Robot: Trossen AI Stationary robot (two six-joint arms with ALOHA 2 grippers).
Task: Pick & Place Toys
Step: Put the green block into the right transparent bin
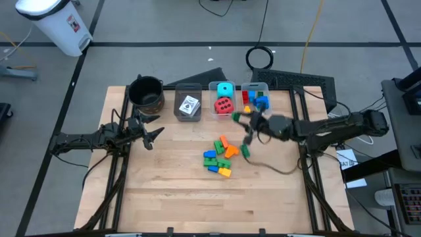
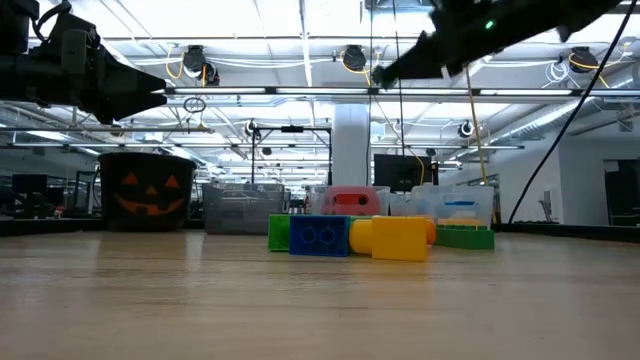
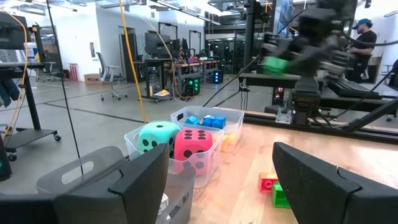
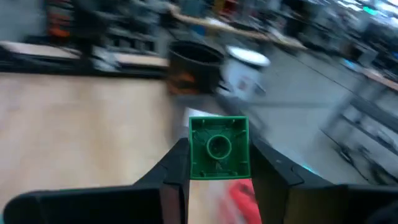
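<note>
Right now the right gripper (image 4: 217, 163) has its jaws clamped on a green brick (image 4: 218, 147), airborne at one o'clock from the brick pile (image 1: 220, 157). Motion blur suggests speed; the brick could slip loose and miss the brick bin (image 1: 255, 97). The left gripper (image 1: 150, 133) waits at nine o'clock, jaws apart.

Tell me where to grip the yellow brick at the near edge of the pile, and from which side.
Grip the yellow brick across its two long side faces, coming straight down. It lies flat at the pile's outer edge; a blue brick crowds one side.
</note>
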